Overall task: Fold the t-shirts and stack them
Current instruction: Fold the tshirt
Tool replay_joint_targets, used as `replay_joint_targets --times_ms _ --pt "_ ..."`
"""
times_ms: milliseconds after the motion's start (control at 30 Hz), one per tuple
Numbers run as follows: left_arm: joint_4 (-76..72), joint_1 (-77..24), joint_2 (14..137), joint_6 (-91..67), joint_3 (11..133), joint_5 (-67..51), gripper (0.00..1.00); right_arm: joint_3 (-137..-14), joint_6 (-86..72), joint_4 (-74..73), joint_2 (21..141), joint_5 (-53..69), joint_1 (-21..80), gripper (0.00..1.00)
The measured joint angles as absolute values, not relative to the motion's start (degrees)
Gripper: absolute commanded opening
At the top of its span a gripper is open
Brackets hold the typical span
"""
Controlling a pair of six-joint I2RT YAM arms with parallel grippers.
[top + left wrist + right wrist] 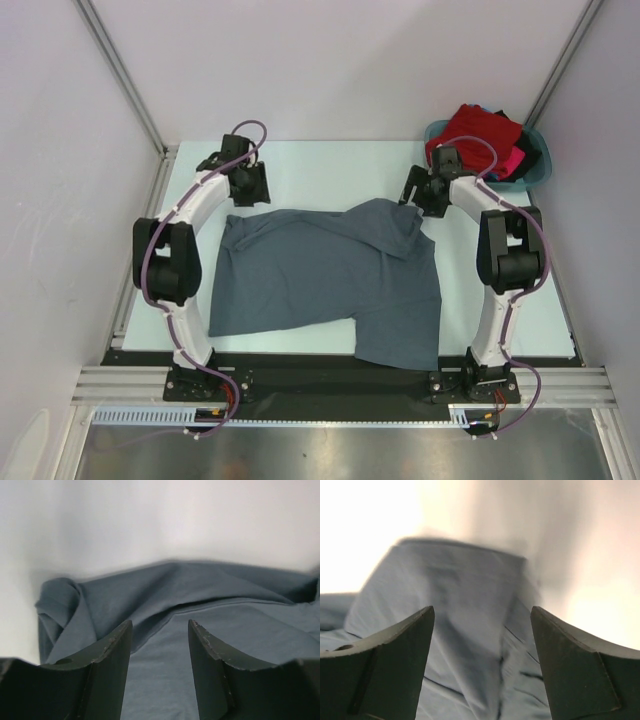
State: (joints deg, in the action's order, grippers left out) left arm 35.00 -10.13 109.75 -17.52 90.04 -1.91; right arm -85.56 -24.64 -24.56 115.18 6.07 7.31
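On table (300,170), grey t-shirt (330,280) spread; L gripper (160,624), R gripper (482,610) jaws apart, seemingly gripping nothing.

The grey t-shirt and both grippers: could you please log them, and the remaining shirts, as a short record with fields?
grey t-shirt: lying on the table, far right part flopped over itself, not folded
left gripper: open, empty, at the shirt's far left edge
right gripper: open, empty, at the shirt's far right corner
other shirts: heaped in the teal basin, far right
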Motion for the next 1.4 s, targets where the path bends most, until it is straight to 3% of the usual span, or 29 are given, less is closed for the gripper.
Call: replay_joint_targets --times_ms 100,267,667,967,1167,1200,1300,1400 --pt "34.85 -10.66 109.84 -17.5 89.86 -3.55 0.52 -87.74 -24.8 -24.1 116.77 8.32 7.14 0.74" --pt "34.81 -10.87 109.84 -17.45 89.84 -4.82 0.51 -90.06 -25.3 -23.11 118.69 11.44 6.31 0.7" --pt "34.89 -10.87 109.84 -16.82 89.84 -5.21 0.49 -90.3 -25.41 -23.88 119.52 9.39 5.39 0.7" --pt "35.48 -10.87 109.86 -16.32 89.84 -5.21 0.49 -90.59 -25.5 -24.03 122.56 9.39 5.39 0.63" --pt "35.99 -10.87 110.04 -15.99 89.84 -5.21 0.48 -90.89 -25.06 -23.86 123.15 9.08 5.45 0.34" --pt "36.07 -10.85 110.15 -15.99 89.84 -5.21 0.48 -90.89 -24.97 -23.86 123.33 9.1 5.5 0.22" --pt "36.18 -10.85 110.52 -15.99 89.84 -5.21 0.47 -90.94 -24.29 -23.7 123.5 9.61 5.54 0.04" --pt "36.25 -10.87 110.65 -15.99 89.84 -5.23 0.47 -91.46 -23.51 -23.4 123.52 10.79 5.54 0.0"
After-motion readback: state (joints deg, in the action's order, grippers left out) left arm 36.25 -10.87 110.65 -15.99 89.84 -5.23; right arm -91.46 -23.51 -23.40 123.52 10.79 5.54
